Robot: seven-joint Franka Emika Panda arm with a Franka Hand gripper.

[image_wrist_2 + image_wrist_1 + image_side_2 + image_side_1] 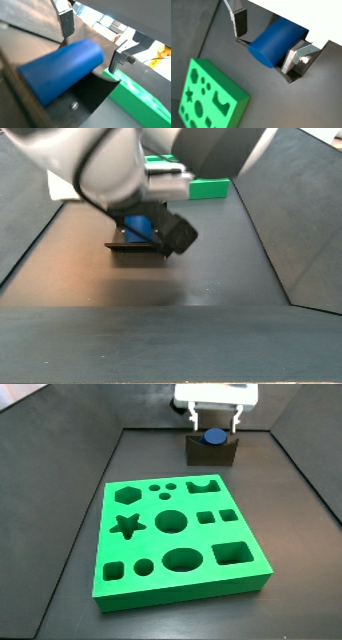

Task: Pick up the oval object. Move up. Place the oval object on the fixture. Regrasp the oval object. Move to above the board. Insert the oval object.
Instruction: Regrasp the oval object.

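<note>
one blue oval object (213, 436) on the fixture (210, 453), tool (266, 49) straddling it released, board (177, 541) nearby

The two-finger gripper (215, 422) stands at the far end of the floor, its silver finger plates on both sides of the small blue oval peg (214, 436), which sits on the dark grey-brown notched fixture (210, 452). The large bright green board (174, 540) with cut-out holes fills the middle of the floor, apart from the fixture. A dark bare strip (163, 471) lies between them, and narrow bare lanes run along the board's sides beside the dark walls (313, 484).
</note>
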